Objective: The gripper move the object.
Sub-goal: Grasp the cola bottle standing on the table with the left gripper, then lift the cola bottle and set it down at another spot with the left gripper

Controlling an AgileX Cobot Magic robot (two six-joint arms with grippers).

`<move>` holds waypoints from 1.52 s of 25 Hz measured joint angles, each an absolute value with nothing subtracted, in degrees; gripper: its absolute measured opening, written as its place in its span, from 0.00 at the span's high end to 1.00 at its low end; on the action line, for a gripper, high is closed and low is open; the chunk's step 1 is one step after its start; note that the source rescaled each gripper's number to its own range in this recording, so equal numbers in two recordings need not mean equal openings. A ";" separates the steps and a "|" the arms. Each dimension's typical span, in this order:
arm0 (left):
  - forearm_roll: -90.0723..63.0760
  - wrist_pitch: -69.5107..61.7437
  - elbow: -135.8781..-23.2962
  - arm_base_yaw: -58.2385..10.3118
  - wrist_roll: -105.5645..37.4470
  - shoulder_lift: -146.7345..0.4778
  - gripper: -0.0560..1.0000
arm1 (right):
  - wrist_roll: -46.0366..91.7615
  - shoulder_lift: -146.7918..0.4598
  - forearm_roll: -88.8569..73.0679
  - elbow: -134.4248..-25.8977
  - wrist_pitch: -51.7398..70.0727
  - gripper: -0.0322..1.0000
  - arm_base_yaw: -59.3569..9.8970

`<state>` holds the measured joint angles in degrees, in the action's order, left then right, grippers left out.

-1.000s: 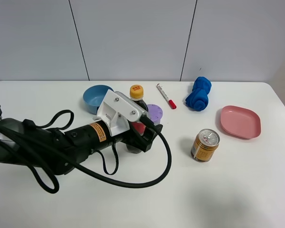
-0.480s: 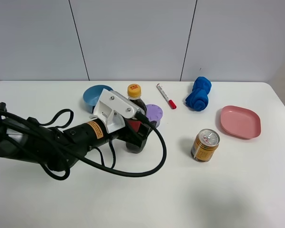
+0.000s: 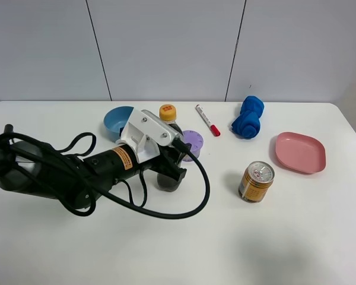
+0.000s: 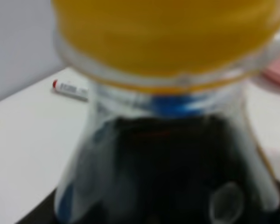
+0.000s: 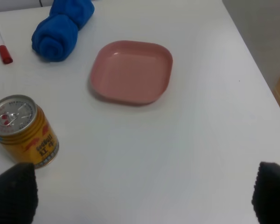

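The tall cola bottle (image 3: 168,113) with a yellow-orange cap stands upright at the table's middle back. My left gripper (image 3: 171,168), a black claw with a white bracket and an orange label, is shut around the bottle's body and hides its red label. In the left wrist view the cap and the dark neck of the bottle (image 4: 168,158) fill the picture, very close and blurred. My right gripper (image 5: 141,193) is open and empty above the right side of the table, and only its two black fingertips (image 5: 11,193) show.
A blue bowl (image 3: 117,120) and a purple disc (image 3: 193,141) sit beside the bottle. A red-capped marker (image 3: 207,120), a blue rolled cloth (image 3: 248,117), a pink plate (image 3: 300,152) and a gold can (image 3: 256,181) lie to the right.
The left arm has pivoted and its wrist has moved slightly sideways, so the gripper now covers the red label. The bottle has shifted slightly left and back with it. The other things are unmoved.
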<state>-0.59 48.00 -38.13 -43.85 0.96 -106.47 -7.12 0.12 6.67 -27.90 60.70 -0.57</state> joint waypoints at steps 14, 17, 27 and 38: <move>3.49 29.51 -41.06 -43.54 2.66 -97.06 0.94 | -7.12 0.12 6.67 -27.90 60.70 0.00 -0.57; 4.39 18.57 -47.57 -43.54 2.84 -94.43 0.94 | -7.12 0.12 6.67 -27.90 60.70 0.00 -0.57; 6.78 7.17 -68.96 -40.28 3.10 -95.22 0.94 | -7.12 0.12 6.67 -27.90 60.70 0.00 -0.57; 7.09 6.45 -83.19 -30.57 5.81 -108.68 0.94 | -7.12 0.12 6.67 -27.90 60.70 0.00 -0.57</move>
